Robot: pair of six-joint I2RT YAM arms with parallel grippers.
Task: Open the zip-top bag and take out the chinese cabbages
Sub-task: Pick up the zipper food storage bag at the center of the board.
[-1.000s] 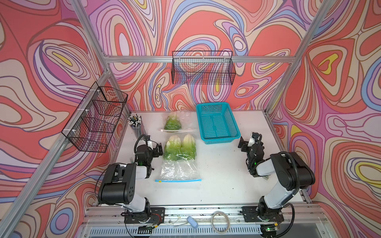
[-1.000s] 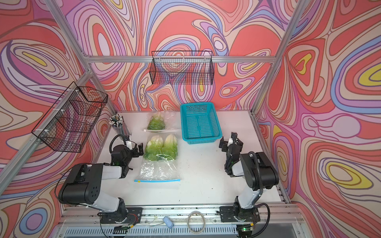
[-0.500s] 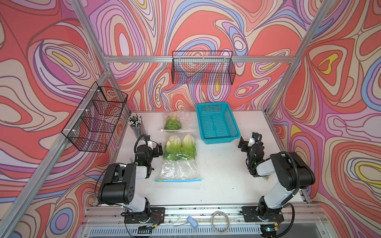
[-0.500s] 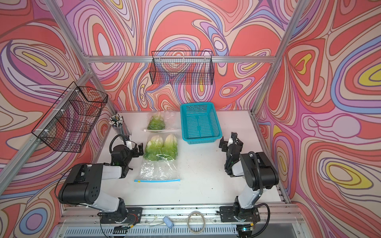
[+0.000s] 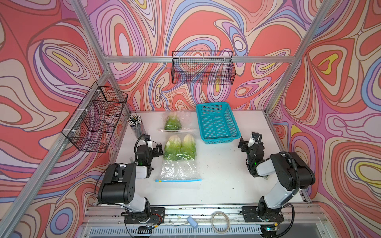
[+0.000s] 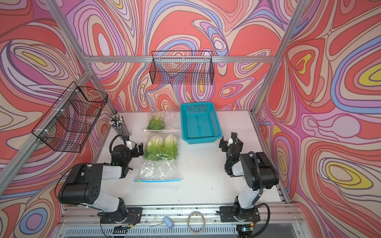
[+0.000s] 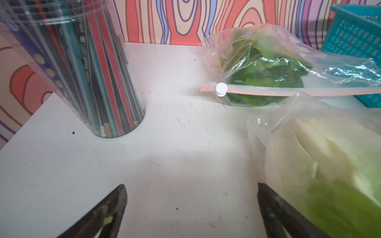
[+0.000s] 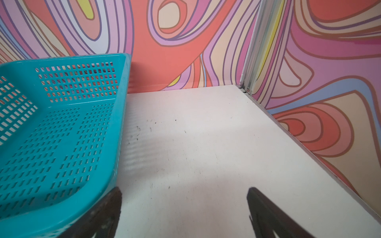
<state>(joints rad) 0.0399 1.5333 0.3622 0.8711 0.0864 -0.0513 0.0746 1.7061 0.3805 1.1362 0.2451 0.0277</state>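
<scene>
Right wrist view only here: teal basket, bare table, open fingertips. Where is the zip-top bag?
Observer: A blue-zip bag lies flat left of the teal basket, holding two chinese cabbages.
Operator: Is it opened?
Observer: Its blue zip strip lies straight at the near end and looks closed.
Operator: Only two?
Observer: The third cabbage sits in a separate pink-zip bag farther back.

Swirly red-purple walls (image 5: pixel 206 31), aluminium frame rails (image 5: pixel 144 59), two black wire wall baskets (image 5: pixel 203 69), scuffed white tabletop (image 5: pixel 222 164).
</scene>
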